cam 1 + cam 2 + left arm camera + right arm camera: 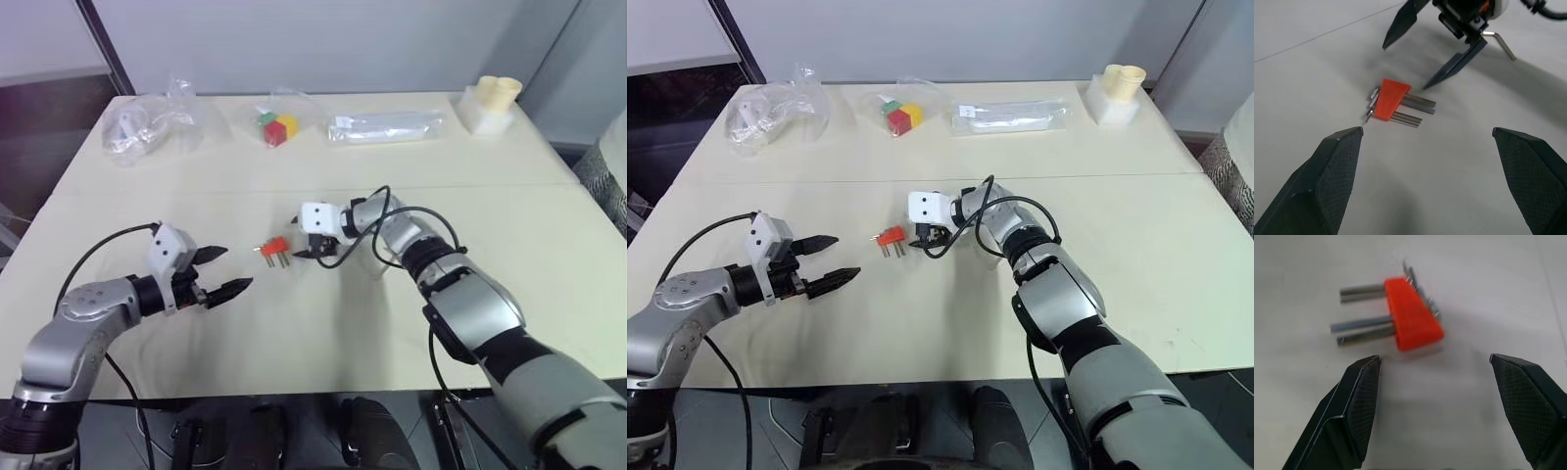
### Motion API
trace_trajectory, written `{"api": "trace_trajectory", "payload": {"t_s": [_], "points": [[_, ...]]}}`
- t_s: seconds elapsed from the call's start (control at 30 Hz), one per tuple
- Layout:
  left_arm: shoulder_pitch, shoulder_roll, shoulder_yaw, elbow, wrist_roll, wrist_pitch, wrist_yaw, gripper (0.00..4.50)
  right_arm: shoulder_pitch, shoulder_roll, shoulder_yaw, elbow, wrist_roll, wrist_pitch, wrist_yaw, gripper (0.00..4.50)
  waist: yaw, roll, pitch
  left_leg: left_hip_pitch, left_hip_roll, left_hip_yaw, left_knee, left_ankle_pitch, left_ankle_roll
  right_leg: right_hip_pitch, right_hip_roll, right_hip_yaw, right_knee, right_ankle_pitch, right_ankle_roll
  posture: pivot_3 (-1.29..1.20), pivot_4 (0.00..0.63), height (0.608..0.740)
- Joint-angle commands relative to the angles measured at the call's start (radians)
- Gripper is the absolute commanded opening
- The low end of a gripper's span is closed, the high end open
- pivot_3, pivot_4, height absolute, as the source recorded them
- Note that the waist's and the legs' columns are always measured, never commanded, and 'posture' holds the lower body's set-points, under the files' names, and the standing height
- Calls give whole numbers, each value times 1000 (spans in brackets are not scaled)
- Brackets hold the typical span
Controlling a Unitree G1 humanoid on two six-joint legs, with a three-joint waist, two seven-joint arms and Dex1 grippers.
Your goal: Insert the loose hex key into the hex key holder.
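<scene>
A: Where do things lie?

B: The hex key holder (275, 247) lies flat on the surface (323, 323), between the two claws. The loose hex key (1500, 42) lies just behind the right claw (315, 251), on the far side from the holder.

A: And the claws?

B: Both spread wide, neither holding anything. The left claw (222, 271) hangs near the holder on its side; the right one points down at the holder from the other side, tips close to the surface.

A: How will the key handle?

B: My judgement: it is stiff, light, smooth metal, lying almost flush with the surface, so it will likely skid or roll when pinched. I'd take it on the long leg near the bend, leaving the straight end free to enter the holder.

A: The holder?

B: Light plastic, wedge-shaped, so it probably slides when pushed. It wants pinning across its flat red sides, clear of the short keys sticking out.
</scene>
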Motion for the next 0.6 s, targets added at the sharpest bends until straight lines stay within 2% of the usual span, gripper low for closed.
{"api": "trace_trajectory", "payload": {"t_s": [0.03,0.6], "points": [[5,10,35,-41,-12,-2,7,4445,-26,14,-20,2,-19,-24,-17,3691,-1,0,0,0,0,0,-1,0,0,0,0,0,0,0,0,0,150,740],[-21,15,17,-26,2,-3,10,4445,-26,100,-106,35,3,52,-18,3691,-23,0,0,1,0,0,-2,1,-1,-1,1,0,1,0,0,0,150,740]]}}
